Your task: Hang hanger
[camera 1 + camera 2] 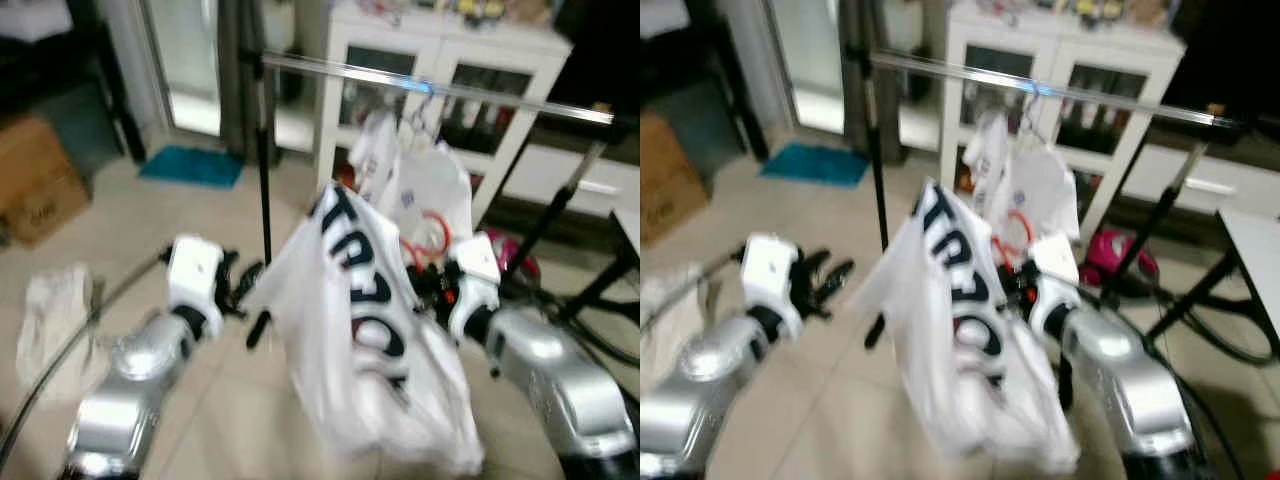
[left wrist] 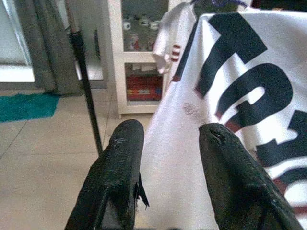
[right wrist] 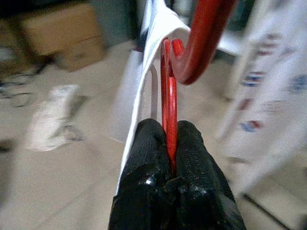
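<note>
Eye views: white T-shirt (image 1: 365,340) with dark lettering, draped between both arms, below the chrome garment rail (image 1: 440,90); a second white shirt (image 1: 415,185) hangs on the rail. White cabinet (image 1: 440,60) behind.

Left wrist view: left gripper (image 2: 170,139), fingers spread apart, holding nothing, just beside the T-shirt.

Right wrist view: right gripper (image 3: 169,136), fingers clamped on the red hanger (image 3: 169,105) carrying the T-shirt.
</note>
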{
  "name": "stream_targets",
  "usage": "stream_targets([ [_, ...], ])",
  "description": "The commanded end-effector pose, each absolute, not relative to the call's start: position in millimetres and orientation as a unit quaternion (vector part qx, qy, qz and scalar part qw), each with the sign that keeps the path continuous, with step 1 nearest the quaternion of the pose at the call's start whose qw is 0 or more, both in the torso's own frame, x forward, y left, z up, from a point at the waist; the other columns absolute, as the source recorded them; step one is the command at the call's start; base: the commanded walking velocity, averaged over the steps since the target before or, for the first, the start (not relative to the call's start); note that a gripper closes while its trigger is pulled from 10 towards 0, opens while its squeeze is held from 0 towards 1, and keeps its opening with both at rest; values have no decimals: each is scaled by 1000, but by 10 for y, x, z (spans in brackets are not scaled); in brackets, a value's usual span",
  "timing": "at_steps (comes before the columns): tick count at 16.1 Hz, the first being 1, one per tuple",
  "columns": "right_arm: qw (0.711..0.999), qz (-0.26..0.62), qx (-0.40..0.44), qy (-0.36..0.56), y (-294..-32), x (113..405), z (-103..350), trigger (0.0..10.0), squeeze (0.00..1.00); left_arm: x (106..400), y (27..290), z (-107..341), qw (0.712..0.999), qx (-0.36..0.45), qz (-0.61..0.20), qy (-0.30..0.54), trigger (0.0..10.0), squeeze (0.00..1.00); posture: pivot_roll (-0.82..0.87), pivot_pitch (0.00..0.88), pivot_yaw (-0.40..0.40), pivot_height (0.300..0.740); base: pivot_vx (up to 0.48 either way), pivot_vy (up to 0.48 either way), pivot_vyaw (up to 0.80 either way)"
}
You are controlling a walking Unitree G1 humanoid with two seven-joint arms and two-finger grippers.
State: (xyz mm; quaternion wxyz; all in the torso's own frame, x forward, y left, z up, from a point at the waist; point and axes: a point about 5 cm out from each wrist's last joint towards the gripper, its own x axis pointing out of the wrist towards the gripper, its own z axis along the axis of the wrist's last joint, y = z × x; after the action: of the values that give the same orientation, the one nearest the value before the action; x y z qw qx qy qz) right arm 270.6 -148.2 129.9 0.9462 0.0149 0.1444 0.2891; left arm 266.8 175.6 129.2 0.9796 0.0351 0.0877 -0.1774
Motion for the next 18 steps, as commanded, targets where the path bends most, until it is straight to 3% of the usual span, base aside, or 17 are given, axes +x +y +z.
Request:
stream_targets([
  [1, 941, 313, 30, 127, -1434, 2720, 1404, 10000, 0, 2701, 1807, 1331, 981, 36, -174, 79, 10000, 1000, 97, 0, -58, 740, 0, 0, 0],
  [6, 911, 393, 56, 110, -1411, 2691, 1629, 10000, 0, 2985, 2015, 1491, 983, 74, -163, 45, 10000, 1000, 75, 0, -47, 740, 0, 0, 0],
  [10, 891, 436, 66, 104, -1448, 2679, 1741, 10000, 0, 3090, 2051, 1554, 974, 59, -216, 31, 10000, 1000, 79, 0, -56, 740, 0, 0, 0],
  [11, 887, 444, 72, 102, -1450, 2673, 1766, 10000, 0, 3098, 2021, 1545, 970, 48, -238, 31, 10000, 843, 81, 0, -60, 740, 0, 0, 0],
  [12, 878, 461, 84, 98, -1442, 2645, 1805, 10000, 0, 3108, 2005, 1518, 964, 39, -262, 35, 10000, 0, 81, 0, -60, 740, 0, 0, 0],
  [16, 850, 508, 102, 92, -1468, 2539, 1897, 10000, 0, 3158, 2086, 1422, 952, 54, -294, 67, 10000, 0, 71, 0, -52, 740, 0, 0, 0],
  [17, 841, 521, 111, 90, -1480, 2509, 1927, 10000, 0, 3177, 2108, 1407, 949, 49, -304, 70, 9451, 0, 71, 0, -52, 740, 0, 0, 0],
  [18, 834, 532, 119, 86, -1490, 2484, 1956, 10000, 0, 3200, 2116, 1398, 945, 47, -315, 71, 2118, 0, 71, 0, -53, 740, 0, 0, 0],
])
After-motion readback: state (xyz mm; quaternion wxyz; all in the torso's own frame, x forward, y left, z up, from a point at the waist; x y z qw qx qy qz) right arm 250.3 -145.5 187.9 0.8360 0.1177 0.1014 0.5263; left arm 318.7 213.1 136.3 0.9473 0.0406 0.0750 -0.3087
